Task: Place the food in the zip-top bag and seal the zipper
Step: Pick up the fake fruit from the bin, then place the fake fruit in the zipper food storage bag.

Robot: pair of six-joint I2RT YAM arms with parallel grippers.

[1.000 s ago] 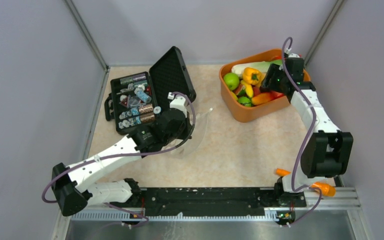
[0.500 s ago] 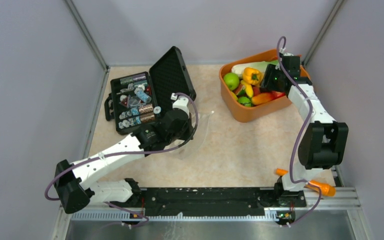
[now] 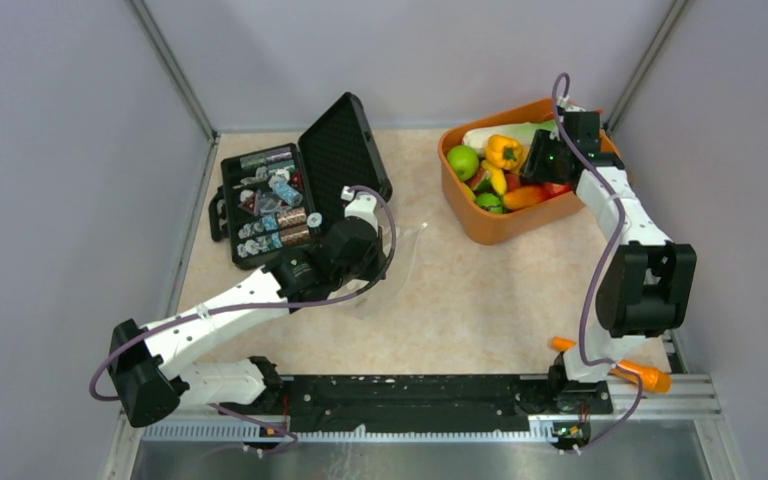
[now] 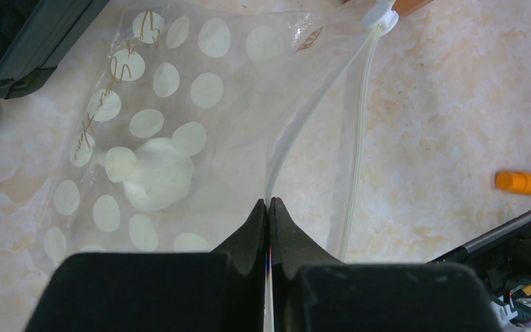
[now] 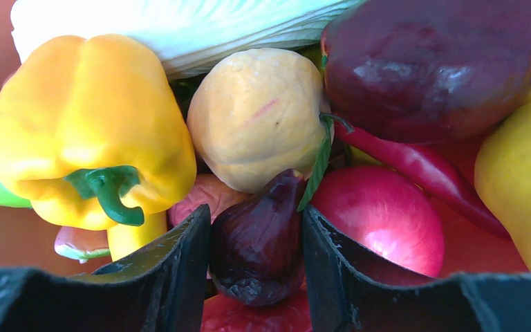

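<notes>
Glossy food (image 3: 503, 152), a heap in the orange tub (image 3: 490, 228); clear polka-dot zip-top bag (image 4: 200, 138) mid-table, one edge up.

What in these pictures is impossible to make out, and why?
- Top view: the right arm's wrist hides its fingers over the orange plastic tub.
- Right wrist view: whether those fingers touch the dark purple toy fruit; its sides are in shadow.
- Left wrist view: pale lump behind the clear polka-dot plastic bag, blurred by the film.
- Top view: the black hard case's contents, too small.
</notes>
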